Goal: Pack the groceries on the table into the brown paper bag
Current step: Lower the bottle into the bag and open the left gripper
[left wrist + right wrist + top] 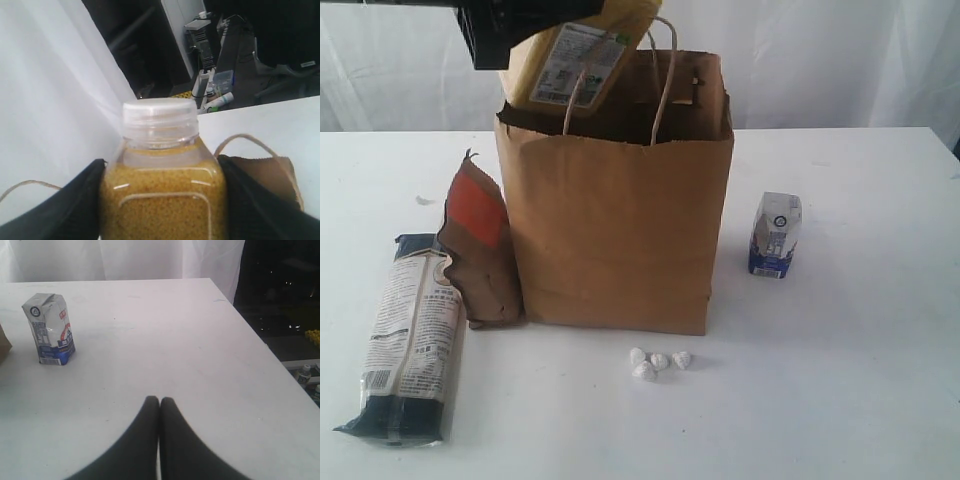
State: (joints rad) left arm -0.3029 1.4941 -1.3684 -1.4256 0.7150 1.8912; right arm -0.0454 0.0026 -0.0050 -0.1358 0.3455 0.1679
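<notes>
Noodles (408,335) front-left of bag (615,230) | lumps (658,364) just before it | pouch (478,245) against bag's left side | carton (775,234) right of bag | right gripper (159,410) closed, empty | left gripper (162,210) clamps bottle (582,55) above bag mouth | bottle not yet in, four items unpacked

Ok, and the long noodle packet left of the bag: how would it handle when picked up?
The long noodle packet probably stays fairly stiff: it lies straight and flat. Its glossy wrap may be slippery. Gripped at one end, its length would likely tip it downward.
</notes>
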